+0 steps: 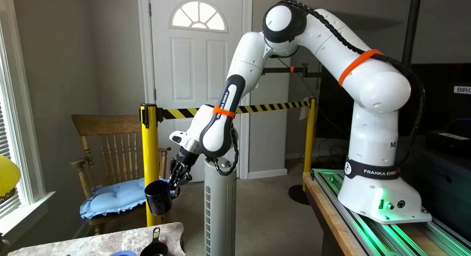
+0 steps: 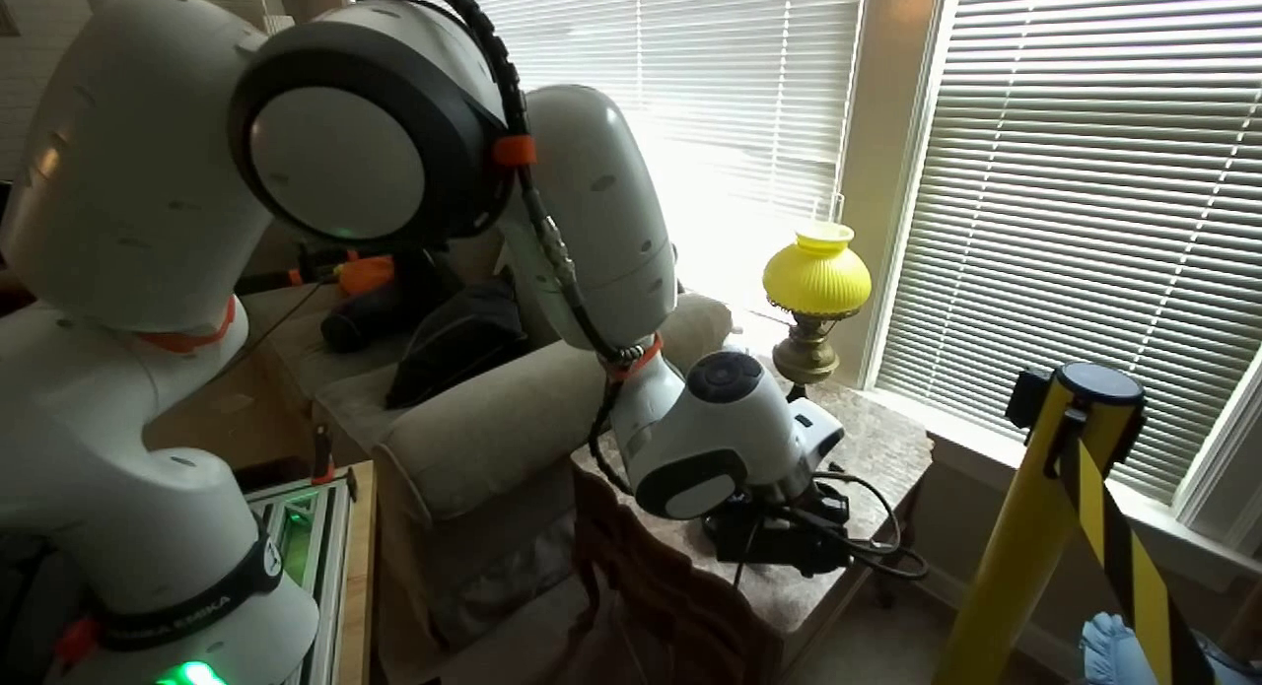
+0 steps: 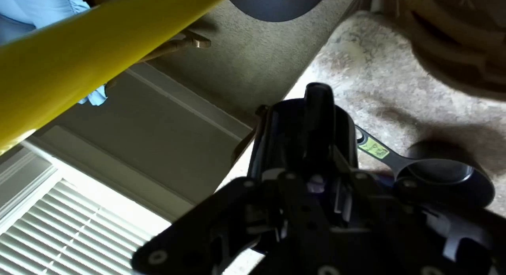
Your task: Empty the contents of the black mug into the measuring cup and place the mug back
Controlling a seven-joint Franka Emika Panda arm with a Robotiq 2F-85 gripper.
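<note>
The black mug (image 1: 157, 197) hangs slightly tilted above the level of the stone-topped table in an exterior view. My gripper (image 1: 176, 185) is shut on its handle side. From the wrist, the dark mug (image 3: 272, 136) stands just beyond the fingers, and its contents cannot be seen. A black measuring cup (image 3: 442, 174) with a green label on its handle lies on the table, to the right of the mug in that view. Only part of the measuring cup (image 1: 154, 248) shows at the lower edge of an exterior view. Elsewhere the gripper (image 2: 789, 547) blocks sight of the mug.
The stone tabletop (image 1: 99, 243) carries a blue-rimmed item (image 1: 124, 253) beside the measuring cup. A yellow post (image 1: 150, 164) rises close behind the mug. A grey tower unit (image 1: 220, 208) and a carved wooden chair (image 2: 661, 557) stand nearby. A yellow lamp (image 2: 816, 271) is at the table's far end.
</note>
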